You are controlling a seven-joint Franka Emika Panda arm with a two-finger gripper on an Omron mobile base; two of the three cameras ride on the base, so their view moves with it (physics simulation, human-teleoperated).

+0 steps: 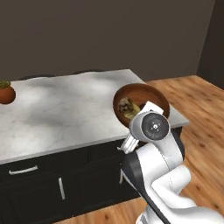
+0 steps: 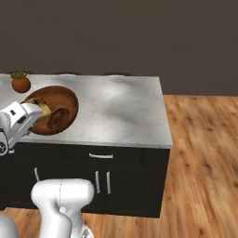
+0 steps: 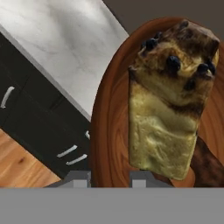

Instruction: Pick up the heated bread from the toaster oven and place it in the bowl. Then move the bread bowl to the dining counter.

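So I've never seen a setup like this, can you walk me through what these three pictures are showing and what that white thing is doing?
The white thing is a robot arm on a driving base, in a computer-rendered kitchen. Two pictures come from cameras on the base, behind the arm to its left and right. The third looks along the hand itself, so it is very close up.

The gripper has its fingers shut on the rim of a brown wooden bowl, holding it at the marble counter above dark drawers; whether the bowl rests on the counter I cannot tell. In the bowl lies a piece of bread with dark crust patches. A small reddish round object with a green top sits at the counter's far end.
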